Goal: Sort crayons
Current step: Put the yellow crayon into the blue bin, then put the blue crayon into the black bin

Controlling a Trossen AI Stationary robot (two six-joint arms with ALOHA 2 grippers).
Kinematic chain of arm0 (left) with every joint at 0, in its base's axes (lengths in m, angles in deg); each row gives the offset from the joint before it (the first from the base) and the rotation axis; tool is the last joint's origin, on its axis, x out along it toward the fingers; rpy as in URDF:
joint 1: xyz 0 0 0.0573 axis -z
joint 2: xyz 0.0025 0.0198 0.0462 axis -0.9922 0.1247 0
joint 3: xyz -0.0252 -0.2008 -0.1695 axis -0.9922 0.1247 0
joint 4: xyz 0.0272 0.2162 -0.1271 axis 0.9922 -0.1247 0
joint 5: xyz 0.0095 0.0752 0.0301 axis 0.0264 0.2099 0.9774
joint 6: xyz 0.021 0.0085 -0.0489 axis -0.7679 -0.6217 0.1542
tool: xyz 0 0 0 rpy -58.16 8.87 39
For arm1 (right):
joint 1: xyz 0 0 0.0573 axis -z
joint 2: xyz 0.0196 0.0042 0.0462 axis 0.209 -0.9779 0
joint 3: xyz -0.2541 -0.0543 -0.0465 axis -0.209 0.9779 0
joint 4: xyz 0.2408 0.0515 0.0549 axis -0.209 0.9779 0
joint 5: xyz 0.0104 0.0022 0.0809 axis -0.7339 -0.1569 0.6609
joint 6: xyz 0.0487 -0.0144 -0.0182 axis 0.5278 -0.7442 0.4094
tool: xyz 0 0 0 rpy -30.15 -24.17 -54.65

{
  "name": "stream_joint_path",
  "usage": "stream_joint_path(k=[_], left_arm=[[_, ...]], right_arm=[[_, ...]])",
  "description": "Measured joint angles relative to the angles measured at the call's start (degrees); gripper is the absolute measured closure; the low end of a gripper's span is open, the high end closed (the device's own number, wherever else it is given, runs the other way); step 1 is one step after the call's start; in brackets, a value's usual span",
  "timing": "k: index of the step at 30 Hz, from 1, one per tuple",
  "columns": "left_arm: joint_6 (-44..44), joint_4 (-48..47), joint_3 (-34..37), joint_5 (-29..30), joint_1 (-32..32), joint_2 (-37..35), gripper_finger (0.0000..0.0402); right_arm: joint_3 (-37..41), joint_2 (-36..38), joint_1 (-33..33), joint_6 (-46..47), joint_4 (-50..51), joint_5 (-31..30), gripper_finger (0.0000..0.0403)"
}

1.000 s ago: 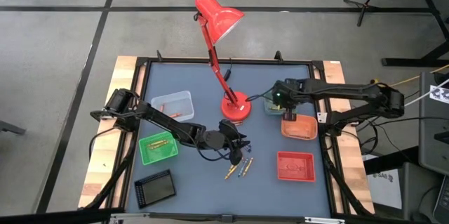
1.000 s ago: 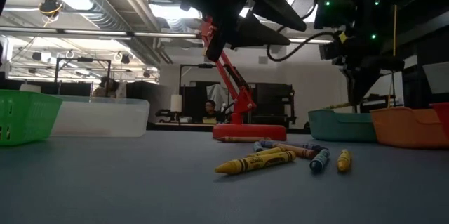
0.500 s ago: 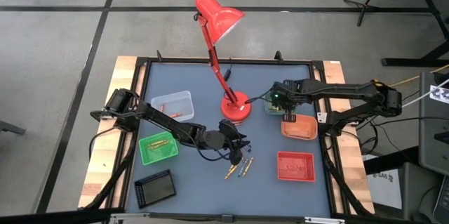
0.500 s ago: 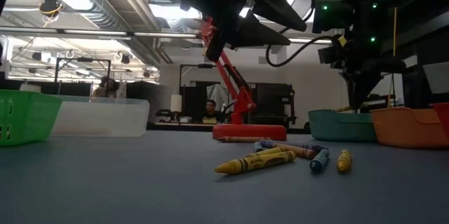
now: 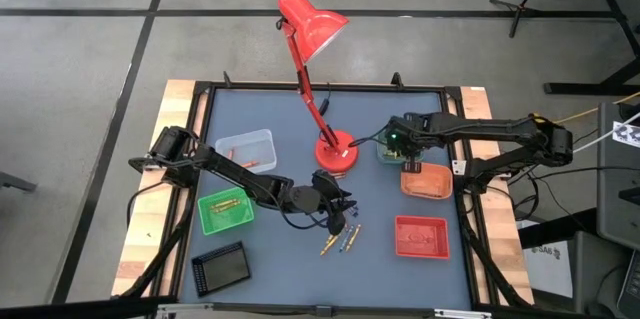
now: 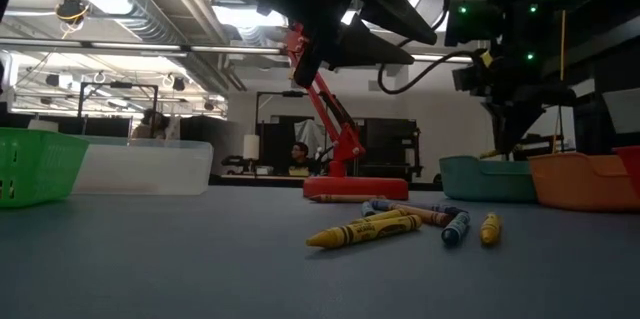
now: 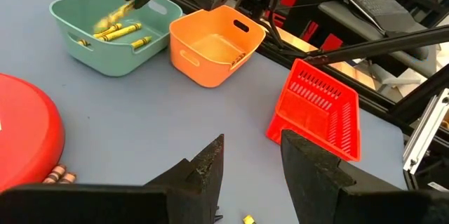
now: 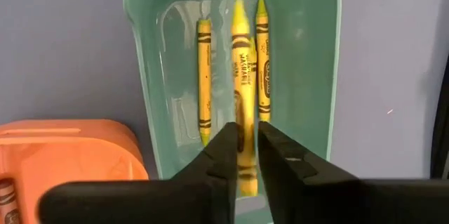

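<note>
While the right end effector (image 8: 243,155) hangs over the teal tray (image 8: 323,76), its two dark fingers stand a narrow gap apart with a yellow crayon (image 8: 243,76) showing between them; whether they touch it I cannot tell. That crayon is dropping into the tray between two thinner yellow crayons (image 8: 203,76), and the rim of the orange tray (image 8: 70,147) sits just beside, with a crayon end at its edge. In the high view this end effector (image 5: 408,162) is over the gap between teal and orange trays, right of the red desk lamp (image 5: 318,79).

The left end effector (image 7: 249,161) hovers above the blue-grey bench (image 5: 280,269) near its middle, fingers apart and holding nothing. Past it lie the teal tray with yellow crayons, the orange tray and a red mesh basket (image 7: 319,112). In the high view it (image 5: 340,211) is just above a small loose cluster of crayons (image 5: 342,239).

From bench height that cluster (image 6: 400,225) reads as yellow crayons, a blue one and a short yellow one, lying flat in front of the lamp's red base. A green basket (image 5: 225,209), a clear tub (image 5: 245,149) and a black tray (image 5: 221,266) stand on the left half. The bench has a black frame on wooden boards. Behind it is an open workroom with ceiling ducts, strip lights and a person (image 6: 298,157) seated far back.
</note>
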Motion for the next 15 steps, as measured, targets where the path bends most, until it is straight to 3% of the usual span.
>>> stream_joint_path(k=[9,12,15], left_arm=[[-1.9,-1.1,-0.3,-0.6,-0.1,-0.2,0.0274],[-2.0,-8.7,-4.4,-2.5,-0.1,-0.2,0.0274],[-2.9,-23.6,-11.4,-4.5,-0.1,-0.2,0.0274]], right_arm=[[0.0,0.0,0.0,0.0,-1.6,0.0,0.0307],[0.0,0.0,0.0,0.0,-1.7,0.1,0.0308],[0.0,0.0,0.0,0.0,-1.9,0.1,0.0308]])
